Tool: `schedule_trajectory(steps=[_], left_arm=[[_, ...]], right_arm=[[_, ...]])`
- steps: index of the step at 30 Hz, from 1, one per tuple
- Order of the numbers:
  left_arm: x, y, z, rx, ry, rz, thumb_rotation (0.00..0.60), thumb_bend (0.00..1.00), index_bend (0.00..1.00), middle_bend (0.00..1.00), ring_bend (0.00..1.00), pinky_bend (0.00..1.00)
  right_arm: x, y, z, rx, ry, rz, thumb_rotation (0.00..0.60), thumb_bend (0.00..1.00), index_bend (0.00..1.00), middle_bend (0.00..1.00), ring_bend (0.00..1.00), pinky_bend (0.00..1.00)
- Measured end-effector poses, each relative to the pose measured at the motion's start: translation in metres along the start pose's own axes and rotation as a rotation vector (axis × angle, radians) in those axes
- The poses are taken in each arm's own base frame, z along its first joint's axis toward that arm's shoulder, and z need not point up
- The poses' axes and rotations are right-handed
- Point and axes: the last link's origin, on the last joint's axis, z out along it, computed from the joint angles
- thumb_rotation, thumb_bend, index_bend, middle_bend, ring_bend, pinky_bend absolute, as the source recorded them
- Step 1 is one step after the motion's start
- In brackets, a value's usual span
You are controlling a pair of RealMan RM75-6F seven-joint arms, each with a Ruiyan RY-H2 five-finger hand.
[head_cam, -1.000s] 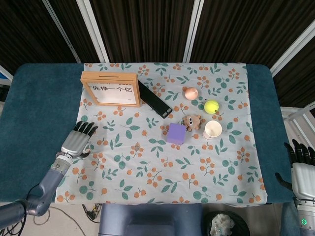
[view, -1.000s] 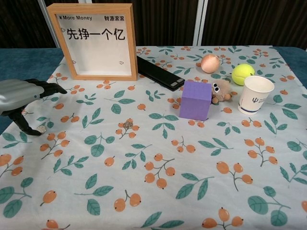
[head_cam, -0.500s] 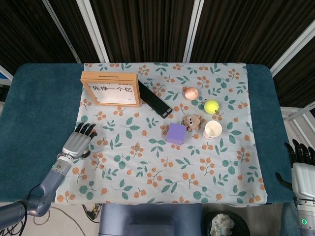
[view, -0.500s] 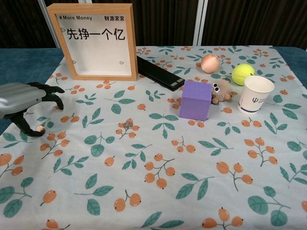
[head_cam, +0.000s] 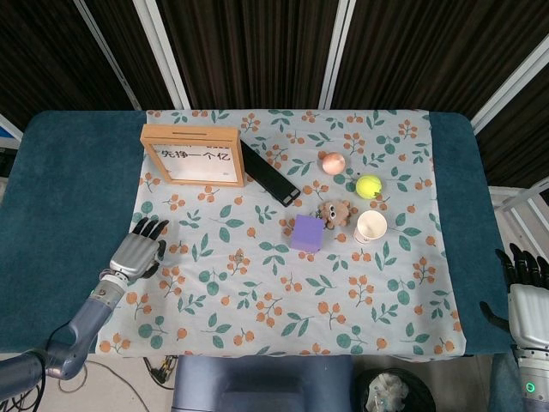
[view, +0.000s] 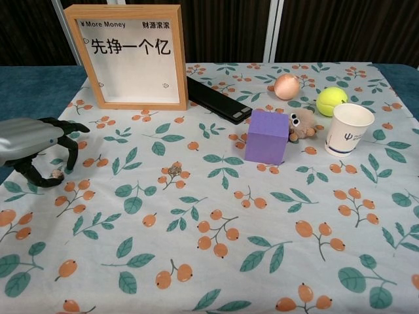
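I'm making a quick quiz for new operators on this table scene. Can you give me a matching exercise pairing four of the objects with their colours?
Things:
1. ball
2. block
3. paper cup
4. remote control

Colours:
A. white
B. black
C. yellow-green
D. purple

Pairs: 1-C, 2-D, 3-A, 4-B

Cloth, wood and metal
Matt printed cloth (view: 216, 196) under the satin grey metal left hand (view: 29, 140); beyond it, a smooth wooden frame (view: 131, 55).
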Motion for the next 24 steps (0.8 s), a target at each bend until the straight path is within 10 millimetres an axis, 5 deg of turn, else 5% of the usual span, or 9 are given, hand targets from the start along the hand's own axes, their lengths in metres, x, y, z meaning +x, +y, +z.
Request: schedule_trajectory(steps=[9,17,24], left_arm=[[-0.0009,0.0004,-0.0012,-0.005,0.0,-0.007,0.6,0.29,0.59,0.02,0.0,0.0],[-0.0018,0.0,-0.0032,-0.004,-0.01,-0.02,0.6,0.57,0.61,0.03,0.0,0.0],[-0.0001,-0.0041,-0.0051,0.006,-0.021,-0.058,0.6,0.64,0.62,0.03,0.0,0.0]], right_arm=[[-0.0001,-0.0003,0.0001,-0.001,-0.001,0.001,0.6,0.26,0.13,0.03,0.0,0.0],[-0.0004,0.0,-0.0002,-0.003,-0.004,0.001,0.6,0.26,0.13,0.03,0.0,0.0],[-0.0007,-0.0003,-0.0001,-0.005,-0.006,-0.003,0.6,0.26,0.13,0.03,0.0,0.0]])
